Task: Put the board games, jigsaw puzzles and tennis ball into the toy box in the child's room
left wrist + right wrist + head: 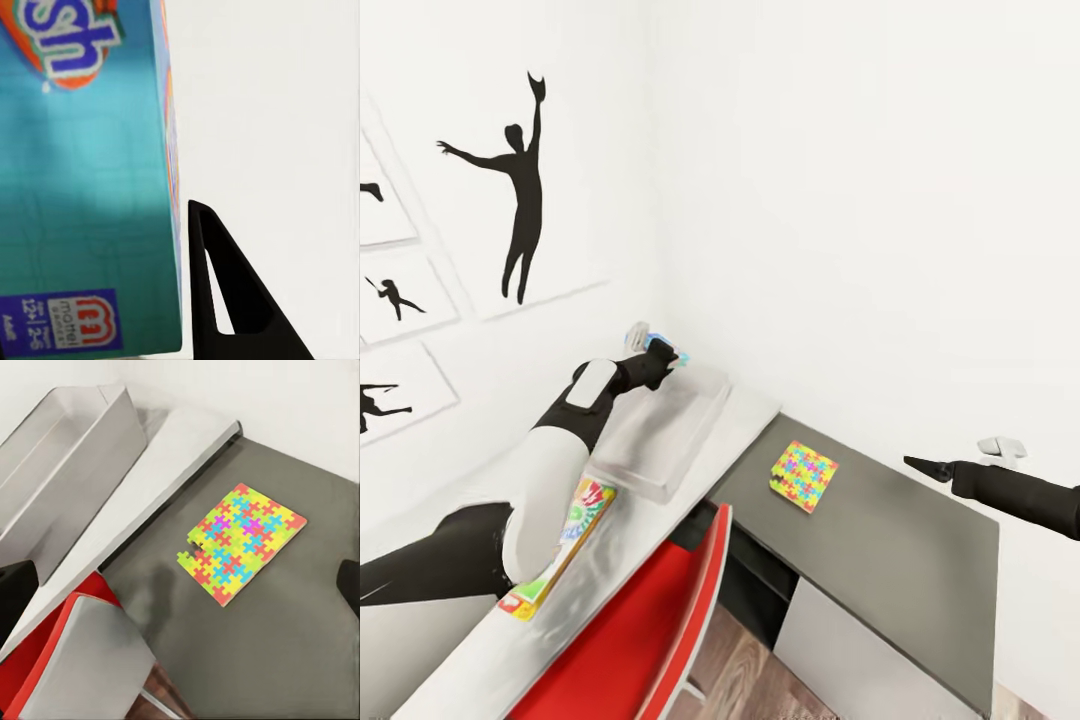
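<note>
Teal board game [90,187], cropped at the frame edges, fills the left wrist view, clamped in the left gripper [660,352] above the toy box [665,430]. Whether the right gripper [930,466] is clenched is unclear; it hovers beside a jigsaw puzzle [803,475] on the grey desk [900,560]. Another game [560,545] lies half hidden under the left arm, near a red chair [650,630].

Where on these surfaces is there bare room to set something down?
The grey surface is bare except for the jigsaw puzzle. The white table is crowded by the toy box, the left arm and a board game.
</note>
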`<state>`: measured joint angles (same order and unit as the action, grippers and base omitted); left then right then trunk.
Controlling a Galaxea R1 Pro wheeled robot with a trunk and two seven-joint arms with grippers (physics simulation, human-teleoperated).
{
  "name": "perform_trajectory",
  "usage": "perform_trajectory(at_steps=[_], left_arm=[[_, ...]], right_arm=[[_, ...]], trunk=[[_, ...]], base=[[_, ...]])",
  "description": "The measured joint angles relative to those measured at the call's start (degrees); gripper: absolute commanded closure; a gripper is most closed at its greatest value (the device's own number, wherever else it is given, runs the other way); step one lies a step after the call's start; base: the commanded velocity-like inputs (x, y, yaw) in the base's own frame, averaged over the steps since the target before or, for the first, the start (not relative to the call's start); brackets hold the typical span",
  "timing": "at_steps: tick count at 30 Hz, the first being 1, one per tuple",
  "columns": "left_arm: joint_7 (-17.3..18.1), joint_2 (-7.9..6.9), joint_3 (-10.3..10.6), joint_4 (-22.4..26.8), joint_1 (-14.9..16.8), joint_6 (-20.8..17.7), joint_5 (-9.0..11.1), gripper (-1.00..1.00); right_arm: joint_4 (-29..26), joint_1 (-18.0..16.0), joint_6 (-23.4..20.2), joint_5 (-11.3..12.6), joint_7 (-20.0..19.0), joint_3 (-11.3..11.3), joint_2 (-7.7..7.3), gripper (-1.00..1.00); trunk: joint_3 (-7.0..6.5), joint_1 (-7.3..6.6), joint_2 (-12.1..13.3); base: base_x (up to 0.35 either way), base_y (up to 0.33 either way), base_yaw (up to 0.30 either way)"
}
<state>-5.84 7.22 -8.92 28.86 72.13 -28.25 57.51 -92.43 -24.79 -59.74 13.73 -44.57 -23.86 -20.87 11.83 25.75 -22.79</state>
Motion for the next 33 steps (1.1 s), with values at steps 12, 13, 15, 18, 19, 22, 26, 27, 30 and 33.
perform_trajectory(at_steps=[12, 13, 15, 18, 19, 22, 26, 27, 30, 33], left_arm=[[0.9, -0.47, -0.3, -1.4, 0.5, 3.2, 2.1, 1.0], [0.9, -0.48, -0.5, -1.7, 0.5, 4.4, 2.2, 1.0], [0.9, -0.49, -0.6, -2.7, 0.6, 7.1, 2.5, 1.0], [0.9, -0.52, -0.8, -4.6, 0.6, 11.1, 4.7, 1.0], [0.9, -0.57, -0.8, -4.9, 0.6, 11.7, 5.3, 1.0], [1.0, -0.69, -0.8, -5.3, 0.6, 12.5, 6.3, 1.0], [1.1, -0.86, -0.9, -5.8, 0.6, 13.4, 7.4, 1.0], [1.2, -0.91, -1.0, -5.9, 0.6, 13.5, 7.6, 1.0], [1.2, -1.35, -1.5, -6.7, 0.5, 13.7, 7.9, 1.0], [1.2, -1.64, -2.2, -7.1, 0.5, 13.8, 8.1, 1.0]], right_arm=[[0.0, 0.0, 0.0, 0.0, 0.0, -0.2, 0.19, -1.0], [0.0, 0.0, 0.0, 0.0, 0.0, -0.2, 0.3, -1.0], [0.0, 0.0, 0.0, 0.0, 0.0, -0.2, 0.46, -1.0], [0.0, 0.1, 0.0, 0.0, 0.0, -0.1, 0.68, -1.0], [0.0, 0.1, 0.0, 0.0, 0.0, -0.1, 0.73, -1.0], [0.0, 0.1, 0.0, 0.0, 0.0, -0.1, 0.82, -1.0], [0.0, 0.1, 0.0, 0.0, 0.0, -0.2, 0.88, -1.0], [0.0, 0.1, 0.0, 0.0, 0.0, -0.2, 0.89, -1.0], [0.0, 0.1, 0.0, 0.0, 0.0, -0.1, 0.95, -1.0], [0.0, 0.1, 0.0, 0.0, 0.0, 0.0, 0.98, -1.0]], trunk=[[0.0, 0.0, 0.0], [0.0, 0.0, 0.0], [0.0, 0.0, 0.0], [0.0, 0.0, 0.0], [0.0, 0.0, 0.0], [0.0, 0.0, 0.0], [0.0, 0.0, 0.0], [0.0, 0.0, 0.0], [0.02, 0.0, 0.0], [0.14, 0.0, 0.0]], base=[[0.0, 0.0, -0.281], [0.0, 0.0, -0.257], [0.0, 0.0, -0.199], [0.0, 0.0, -0.092], [0.0, 0.0, -0.072], [0.0, 0.0, -0.047], [0.0, 0.0, -0.022], [0.0, 0.0, -0.01], [0.0, 0.0, -0.006], [0.0, 0.0, -0.004]])
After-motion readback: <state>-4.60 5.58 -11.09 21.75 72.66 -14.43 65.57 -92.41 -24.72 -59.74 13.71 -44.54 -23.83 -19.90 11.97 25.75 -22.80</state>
